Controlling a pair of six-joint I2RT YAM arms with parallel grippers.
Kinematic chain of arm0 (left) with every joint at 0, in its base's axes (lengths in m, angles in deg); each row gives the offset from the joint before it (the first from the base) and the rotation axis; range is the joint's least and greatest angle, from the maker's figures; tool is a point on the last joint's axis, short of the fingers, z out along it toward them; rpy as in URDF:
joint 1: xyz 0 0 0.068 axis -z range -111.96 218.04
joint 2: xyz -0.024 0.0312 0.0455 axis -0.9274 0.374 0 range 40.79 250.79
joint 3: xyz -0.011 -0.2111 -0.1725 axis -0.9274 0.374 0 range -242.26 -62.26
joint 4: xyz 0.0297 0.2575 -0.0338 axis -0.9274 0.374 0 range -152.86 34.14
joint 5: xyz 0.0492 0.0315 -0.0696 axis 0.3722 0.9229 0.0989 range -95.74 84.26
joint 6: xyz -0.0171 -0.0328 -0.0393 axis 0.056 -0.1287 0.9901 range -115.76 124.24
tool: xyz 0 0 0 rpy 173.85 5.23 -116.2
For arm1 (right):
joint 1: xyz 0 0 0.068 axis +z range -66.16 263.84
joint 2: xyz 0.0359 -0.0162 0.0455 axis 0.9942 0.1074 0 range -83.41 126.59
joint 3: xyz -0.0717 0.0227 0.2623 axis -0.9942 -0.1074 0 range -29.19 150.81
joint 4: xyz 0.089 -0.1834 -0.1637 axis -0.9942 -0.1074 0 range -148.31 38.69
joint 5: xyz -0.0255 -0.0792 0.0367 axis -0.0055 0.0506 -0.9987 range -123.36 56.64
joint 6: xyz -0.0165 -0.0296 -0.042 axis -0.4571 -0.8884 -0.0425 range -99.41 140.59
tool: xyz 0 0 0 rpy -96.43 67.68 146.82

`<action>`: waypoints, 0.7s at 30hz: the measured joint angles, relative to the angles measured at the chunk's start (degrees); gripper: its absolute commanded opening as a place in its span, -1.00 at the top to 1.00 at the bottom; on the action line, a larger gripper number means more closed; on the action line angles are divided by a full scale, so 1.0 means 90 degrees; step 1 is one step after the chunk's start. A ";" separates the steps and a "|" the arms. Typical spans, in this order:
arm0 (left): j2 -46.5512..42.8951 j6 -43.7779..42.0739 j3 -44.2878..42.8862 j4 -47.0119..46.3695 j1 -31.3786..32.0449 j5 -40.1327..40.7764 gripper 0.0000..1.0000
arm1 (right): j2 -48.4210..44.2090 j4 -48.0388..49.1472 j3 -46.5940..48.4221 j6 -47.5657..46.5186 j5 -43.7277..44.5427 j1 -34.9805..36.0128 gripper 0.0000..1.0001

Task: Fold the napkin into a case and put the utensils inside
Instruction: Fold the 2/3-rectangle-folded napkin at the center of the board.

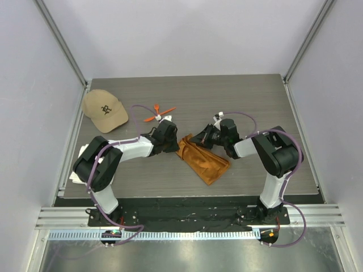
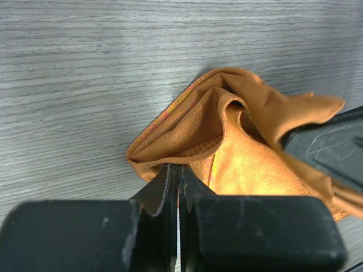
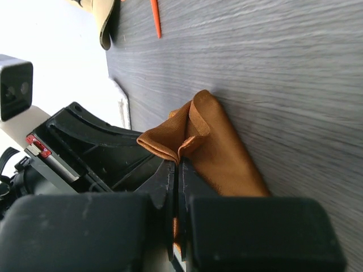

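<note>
The rust-orange napkin (image 1: 203,158) lies folded and bunched on the table's middle, its far end lifted between my two grippers. My left gripper (image 1: 176,143) is shut on the napkin's left corner; in the left wrist view its tips (image 2: 178,170) pinch the folded edge of the cloth (image 2: 227,141). My right gripper (image 1: 202,137) is shut on the opposite corner; in the right wrist view its tips (image 3: 180,165) clamp a fold of the napkin (image 3: 221,153). Two bright-orange utensils (image 1: 157,114) lie crossed on the table behind the left gripper; one tip shows in the right wrist view (image 3: 155,20).
A tan cap (image 1: 105,110) sits at the far left of the table and shows in the right wrist view (image 3: 103,22). A white towel edge (image 1: 72,179) shows at the table's left front under the left arm. Metal frame posts stand at the back corners.
</note>
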 measured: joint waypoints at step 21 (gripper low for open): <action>0.0024 0.0002 0.0000 -0.0058 -0.0002 -0.0053 0.94 | 0.0000 -0.0415 0.0029 -0.0481 0.0447 0.0573 0.98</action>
